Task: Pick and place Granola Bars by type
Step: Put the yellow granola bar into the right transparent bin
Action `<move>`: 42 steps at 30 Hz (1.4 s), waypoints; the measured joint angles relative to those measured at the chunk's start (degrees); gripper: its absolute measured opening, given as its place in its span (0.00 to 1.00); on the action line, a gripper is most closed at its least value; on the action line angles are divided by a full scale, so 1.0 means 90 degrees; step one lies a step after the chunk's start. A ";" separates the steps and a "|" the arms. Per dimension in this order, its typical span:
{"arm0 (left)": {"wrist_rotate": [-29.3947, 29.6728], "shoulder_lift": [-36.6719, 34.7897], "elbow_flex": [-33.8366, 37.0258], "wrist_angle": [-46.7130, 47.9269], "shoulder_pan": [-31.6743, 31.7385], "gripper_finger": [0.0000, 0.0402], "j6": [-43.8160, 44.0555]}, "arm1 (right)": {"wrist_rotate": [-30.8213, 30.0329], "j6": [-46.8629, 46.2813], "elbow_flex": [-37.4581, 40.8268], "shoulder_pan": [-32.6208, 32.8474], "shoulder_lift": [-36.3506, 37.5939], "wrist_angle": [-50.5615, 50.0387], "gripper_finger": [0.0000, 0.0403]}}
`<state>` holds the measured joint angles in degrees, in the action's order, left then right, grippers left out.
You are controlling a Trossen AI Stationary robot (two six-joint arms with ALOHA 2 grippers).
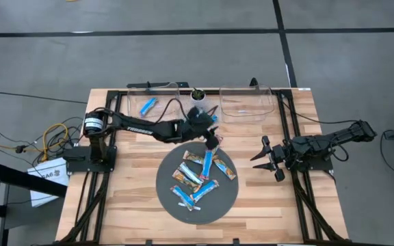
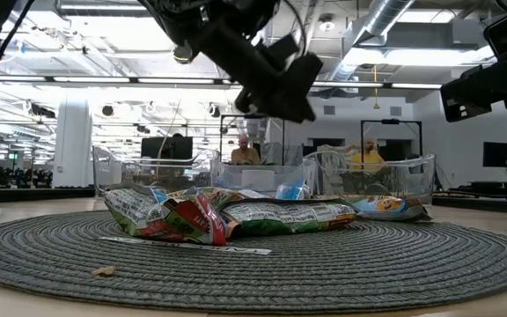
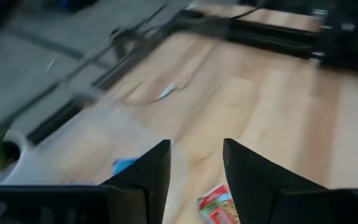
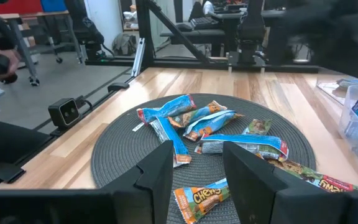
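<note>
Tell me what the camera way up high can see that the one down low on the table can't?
The high view shows more plainly the blue bar lying alone in the left clear bin, the empty right bin, and the right hand open, waiting off the mat. Only the low view shows people far behind the table. Both show the round grey mat, the bars piled on it, and the left hand hovering empty above them.

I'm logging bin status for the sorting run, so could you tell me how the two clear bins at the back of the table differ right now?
In the high view, the left bin holds one blue bar, while the right bin shows nothing inside. The left gripper is nearer the right bin, above the mat's far edge; the right gripper waits open off the mat, below the right bin. Both bins are clear, rectangular and similar in size.
</note>
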<state>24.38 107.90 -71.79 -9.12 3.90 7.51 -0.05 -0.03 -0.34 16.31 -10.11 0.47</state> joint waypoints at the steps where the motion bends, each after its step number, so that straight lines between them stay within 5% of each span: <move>1: -0.0020 0.0000 -0.0002 -0.0077 -0.0091 0.35 -0.0254 | 0.0002 0.0000 0.0000 -0.0002 -0.0002 -0.0002 0.33; 13: -0.1177 0.0000 -0.0002 0.0169 -0.1136 0.35 -0.1886 | 0.0002 0.0000 0.0000 0.0000 0.0000 -0.0001 0.33; 42: -0.0998 0.0000 -0.0002 0.2772 -0.2948 0.35 -0.1287 | 0.0001 0.0000 0.0000 0.0000 0.0000 -0.0001 0.33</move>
<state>15.39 107.90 -71.81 15.82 -22.63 -4.08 -0.05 -0.03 -0.34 16.32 -10.11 0.46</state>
